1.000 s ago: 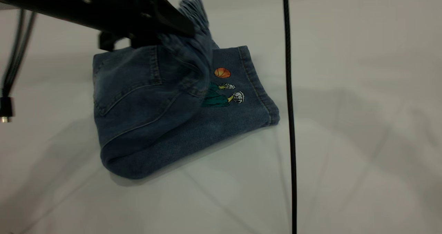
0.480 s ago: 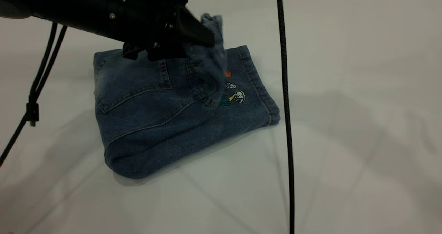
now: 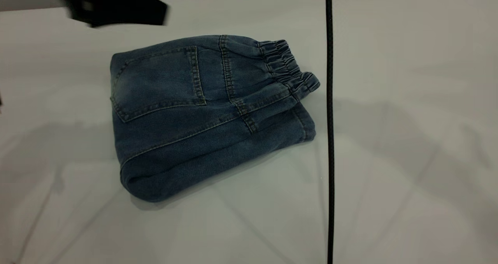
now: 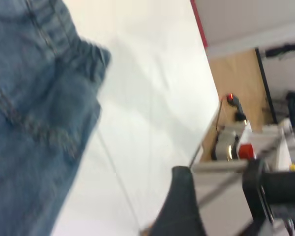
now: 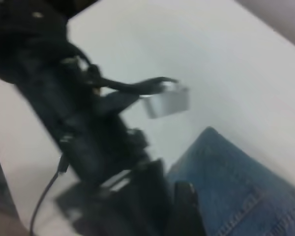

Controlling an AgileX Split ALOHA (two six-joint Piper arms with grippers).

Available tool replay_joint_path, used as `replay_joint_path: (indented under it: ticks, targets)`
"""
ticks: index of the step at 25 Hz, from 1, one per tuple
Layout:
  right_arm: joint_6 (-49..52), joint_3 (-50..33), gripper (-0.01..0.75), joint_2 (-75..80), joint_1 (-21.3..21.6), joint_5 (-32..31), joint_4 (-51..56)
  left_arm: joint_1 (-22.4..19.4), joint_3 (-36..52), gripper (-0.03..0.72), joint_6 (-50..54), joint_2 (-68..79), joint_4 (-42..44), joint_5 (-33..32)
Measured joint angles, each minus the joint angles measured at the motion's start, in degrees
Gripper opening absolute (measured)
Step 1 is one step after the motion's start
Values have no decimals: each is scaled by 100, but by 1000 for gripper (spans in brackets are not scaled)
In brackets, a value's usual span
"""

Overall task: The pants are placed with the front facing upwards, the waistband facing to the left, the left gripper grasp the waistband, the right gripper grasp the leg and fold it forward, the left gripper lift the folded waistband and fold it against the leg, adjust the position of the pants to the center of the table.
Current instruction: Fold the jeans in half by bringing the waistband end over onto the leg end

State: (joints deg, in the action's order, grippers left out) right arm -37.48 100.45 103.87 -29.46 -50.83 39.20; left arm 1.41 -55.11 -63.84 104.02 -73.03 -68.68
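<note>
The pants point(image 3: 202, 112) lie folded on the white table point(image 3: 408, 139), back pocket up. Their gathered waistband point(image 3: 288, 67) rests on top at the right end, over the leg point(image 3: 299, 129), of which only the hem edge shows beneath. My left gripper point(image 3: 116, 9) hovers blurred at the far left, well clear of the denim. In the left wrist view its fingers point(image 4: 182, 206) stand apart with nothing between them, and the waistband point(image 4: 88, 54) lies off to the side. In the right wrist view, a dark finger point(image 5: 182, 211) of my right gripper sits beside the denim point(image 5: 236, 187).
A black cable point(image 3: 330, 139) hangs vertically just right of the pants. The right wrist view shows a black arm point(image 5: 64, 108) with a white tag point(image 5: 169, 101) over the table. A wooden floor and equipment point(image 4: 236, 142) lie past the table edge.
The left gripper carried the waistband over to the right, let it go on the leg, and pulled back to the far left. The basketball print is now covered.
</note>
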Motion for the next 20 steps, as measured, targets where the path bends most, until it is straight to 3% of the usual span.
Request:
replay_joint_path:
  ticks: [4, 14, 20]
  targets:
    - [53, 0, 477, 12, 0, 23, -33, -128, 4, 497, 298, -736, 348, -150]
    - [538, -5, 477, 457, -40, -125, 70, -134, 8, 487, 912, -3155, 922, -175]
    - [561, -5, 477, 1175, -397, -461, 292, -134, 8, 487, 950, -4838, 898, -7]
